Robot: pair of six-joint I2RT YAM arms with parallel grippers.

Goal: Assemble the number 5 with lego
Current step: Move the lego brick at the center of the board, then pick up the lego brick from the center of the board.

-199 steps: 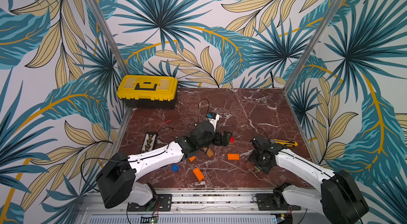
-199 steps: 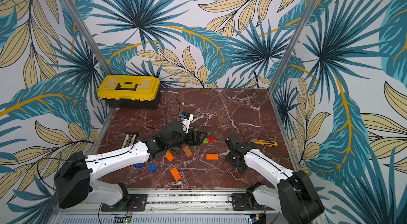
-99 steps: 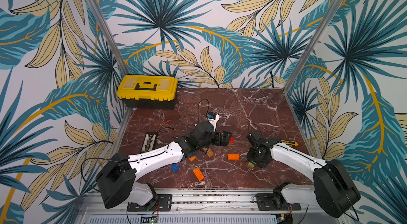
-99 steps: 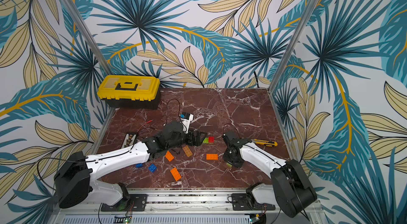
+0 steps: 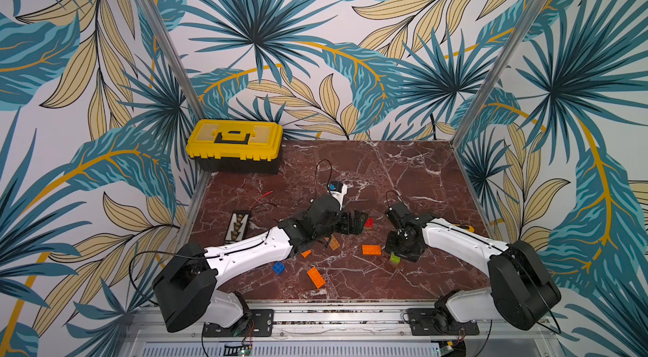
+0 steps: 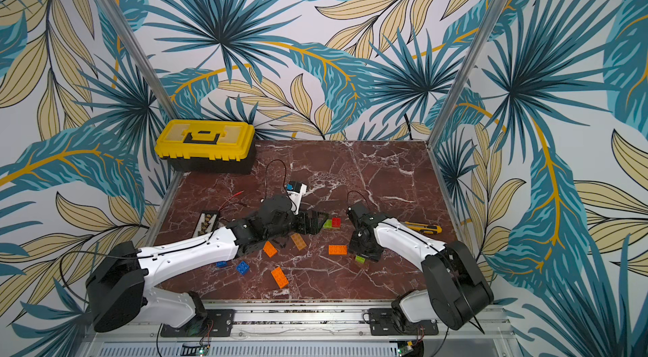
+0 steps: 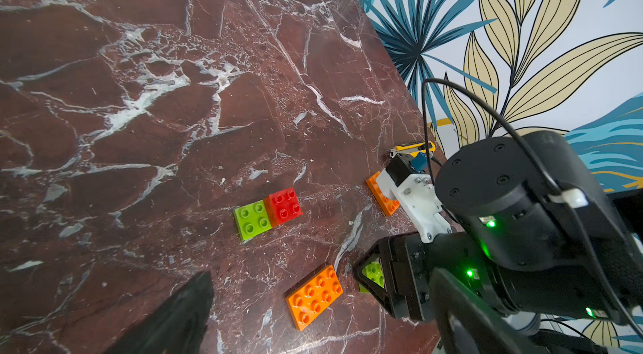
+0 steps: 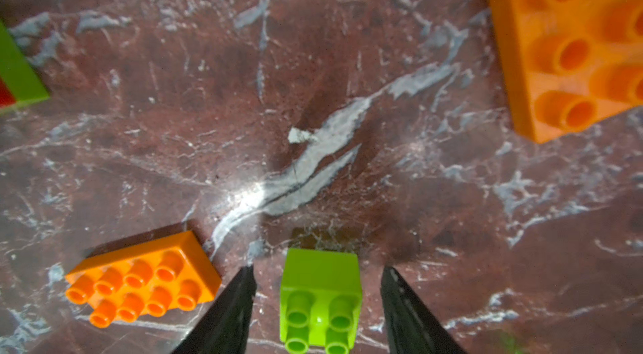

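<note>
My right gripper (image 8: 318, 270) is open and points down at the table, its fingers either side of a lime green square lego brick (image 8: 320, 286) with a gap on each side. Both top views show that brick (image 5: 395, 258) (image 6: 360, 259) under the right gripper (image 5: 399, 254). An orange oblong brick (image 5: 371, 249) (image 8: 142, 279) lies just beside it. My left gripper (image 5: 356, 222) is wide open and empty, beside a lime green square (image 7: 252, 220) and a red square (image 7: 283, 206) that lie touching. The number 5 is not in view.
More loose bricks lie near the front: orange oblong (image 5: 315, 277), blue (image 5: 278, 267), tan (image 5: 333, 242), small orange (image 5: 306, 253), and another orange one (image 7: 382, 195) by the right wrist. A yellow toolbox (image 5: 235, 144) stands at the back left. Yellow utility knife (image 5: 463, 228) right, black strip (image 5: 239, 224) left.
The right arm has swung in toward the table's middle. Its jaws narrowed, then widened again around the lime green brick on the table. The left arm has not moved.
</note>
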